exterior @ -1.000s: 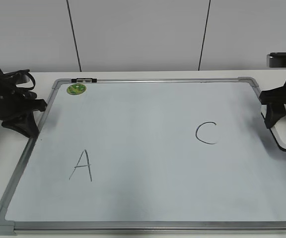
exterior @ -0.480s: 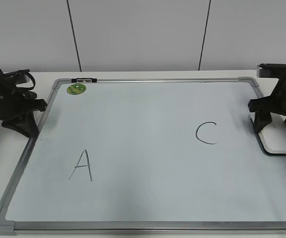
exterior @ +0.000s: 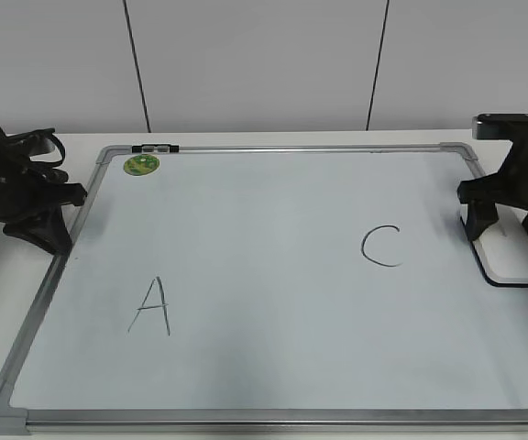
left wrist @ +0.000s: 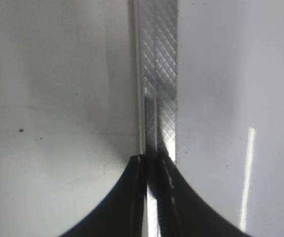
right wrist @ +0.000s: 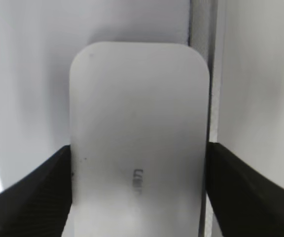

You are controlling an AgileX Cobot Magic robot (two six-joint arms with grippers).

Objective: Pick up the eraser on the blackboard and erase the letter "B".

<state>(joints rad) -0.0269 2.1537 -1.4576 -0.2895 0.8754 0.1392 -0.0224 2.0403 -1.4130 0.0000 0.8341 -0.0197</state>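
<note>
The blackboard [exterior: 264, 220] is a pale whiteboard with a grey frame, lying flat on the table. No letter "B" shows on it. My right gripper [exterior: 505, 229] is shut on the white eraser [exterior: 508, 258], which sits at the board's right edge, right of the "C". In the right wrist view the eraser [right wrist: 139, 123] fills the gap between the two fingers of the right gripper [right wrist: 138, 153], which touch its sides. My left gripper [exterior: 49, 234] is shut and empty at the board's left edge. In the left wrist view the left gripper [left wrist: 154, 160] sits over the frame strip [left wrist: 159, 74].
A hand-drawn "A" [exterior: 151, 307] is at the board's lower left and a "C" [exterior: 380, 246] at its right. A round green sticker [exterior: 141, 165] is in the far left corner. White table surrounds the board, with a wall behind.
My right gripper has carried the eraser leftwards and down, from beyond the board's right frame onto the board's right edge. The left arm has not moved.
</note>
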